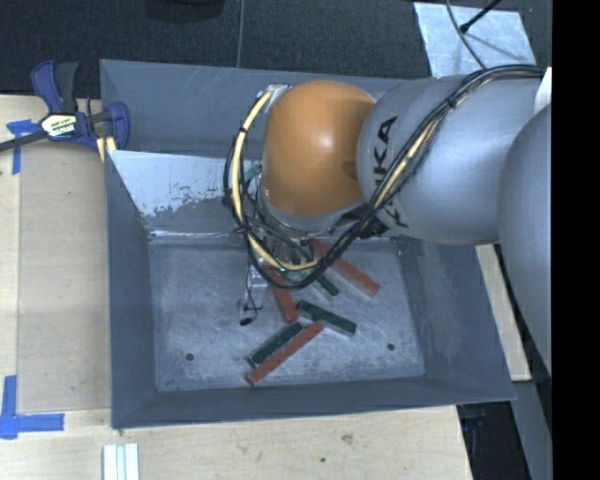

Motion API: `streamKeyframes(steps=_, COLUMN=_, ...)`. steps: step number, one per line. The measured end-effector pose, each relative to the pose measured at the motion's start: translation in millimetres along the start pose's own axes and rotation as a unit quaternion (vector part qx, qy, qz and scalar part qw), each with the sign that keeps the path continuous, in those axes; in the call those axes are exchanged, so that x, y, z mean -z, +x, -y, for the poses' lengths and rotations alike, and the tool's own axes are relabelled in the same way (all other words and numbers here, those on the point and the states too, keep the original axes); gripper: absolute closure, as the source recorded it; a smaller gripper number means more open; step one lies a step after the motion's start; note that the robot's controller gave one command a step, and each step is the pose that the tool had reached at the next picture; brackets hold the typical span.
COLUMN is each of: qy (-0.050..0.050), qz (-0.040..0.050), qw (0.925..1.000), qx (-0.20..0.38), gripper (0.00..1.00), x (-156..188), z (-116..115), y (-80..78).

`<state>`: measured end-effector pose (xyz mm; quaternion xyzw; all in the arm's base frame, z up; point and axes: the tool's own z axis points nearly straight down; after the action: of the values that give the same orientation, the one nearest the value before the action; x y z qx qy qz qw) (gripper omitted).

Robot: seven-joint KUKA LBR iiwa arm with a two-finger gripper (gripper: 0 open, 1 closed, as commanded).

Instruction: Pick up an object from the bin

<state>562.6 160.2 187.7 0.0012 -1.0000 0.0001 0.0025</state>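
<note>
Orange wrist cover (cables looped round it) hung over a heap of red-brown and dark green sticks in the middle of the grey bin; whether the jaws were open could not be told.

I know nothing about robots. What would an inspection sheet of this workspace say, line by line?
Surface: grey metal bin, floor scuffed, pale scratches on its far wall.
Job's things: loose heap of flat red-brown and dark green sticks at mid-floor. Nearest the gripper are a short red-brown stick and a dark green stick lying alongside a long red-brown stick.
Clutter: nothing seen.
Grippers: gripper hangs low under the rounded orange wrist cover, at the heap's left edge; its grip is unclear.
Cables: yellow and black cables loop round the cover and run along the silver arm.
Surroundings: dark surface beyond the far rim.
</note>
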Motion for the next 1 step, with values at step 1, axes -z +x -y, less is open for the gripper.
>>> streamKeyframes(steps=1, qy=0.000, qz=0.0023, qw=0.9915, qx=0.130, gripper=0.00, x=-87.8, z=30.6, y=57.7)
